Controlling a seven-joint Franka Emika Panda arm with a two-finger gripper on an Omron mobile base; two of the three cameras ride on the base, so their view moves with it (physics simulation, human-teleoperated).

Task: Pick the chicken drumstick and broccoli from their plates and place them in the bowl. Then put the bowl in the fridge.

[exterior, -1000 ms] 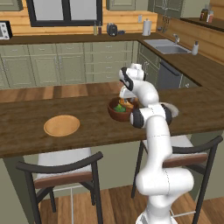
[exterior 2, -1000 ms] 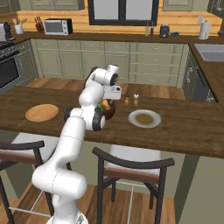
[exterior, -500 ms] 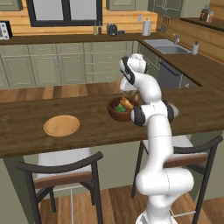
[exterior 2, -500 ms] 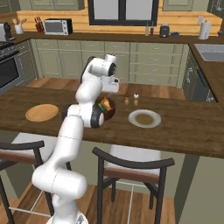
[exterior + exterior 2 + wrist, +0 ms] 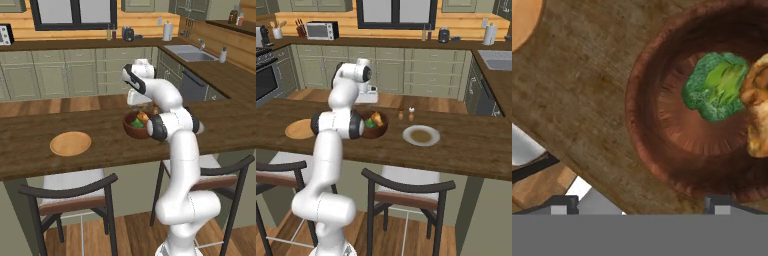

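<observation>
broccoli (image 5: 717, 86) and chicken drumstick (image 5: 757, 112) sit in the bowl (image 5: 643, 120) beneath the gripper (image 5: 642, 204), jaws apart and empty; the fridge trip looks next.

glossy white arm (image 5: 177, 150), dark joint bands.

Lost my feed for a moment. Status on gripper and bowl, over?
Gripper open, above the bowl, holding nothing. Broccoli and drumstick both in the bowl, on the counter. Fridge step not yet done. Nothing in the way.
</observation>
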